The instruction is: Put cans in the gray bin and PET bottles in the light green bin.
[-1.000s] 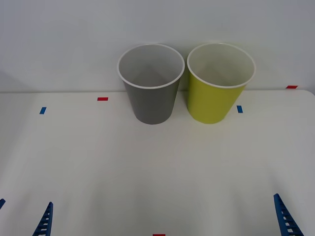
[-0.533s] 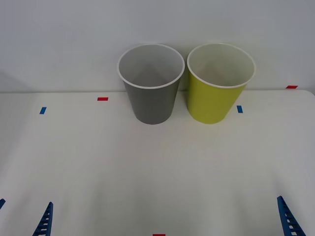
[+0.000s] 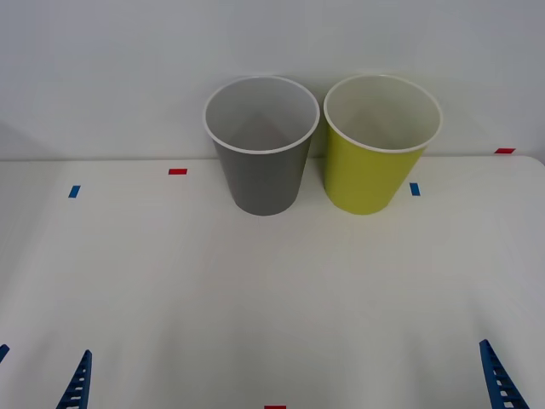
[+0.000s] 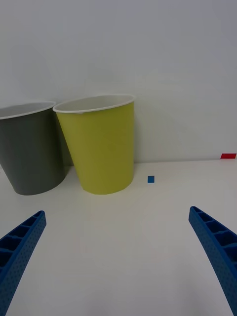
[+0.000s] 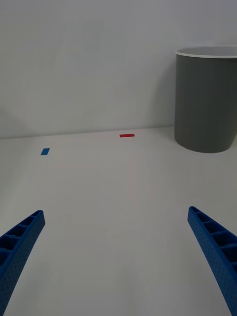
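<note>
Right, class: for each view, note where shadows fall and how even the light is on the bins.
Front view: soft, even light; the gray bin and green bin cast faint shadows on the wall behind. Right wrist view: the green bin's wall is evenly lit, with a dim shadow between the bins. Left wrist view: the gray bin shades gently darker toward one side.

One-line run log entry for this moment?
gray bin: upright, left | light green bin: upright, right | left gripper: open, raised | right gripper: open, raised
</note>
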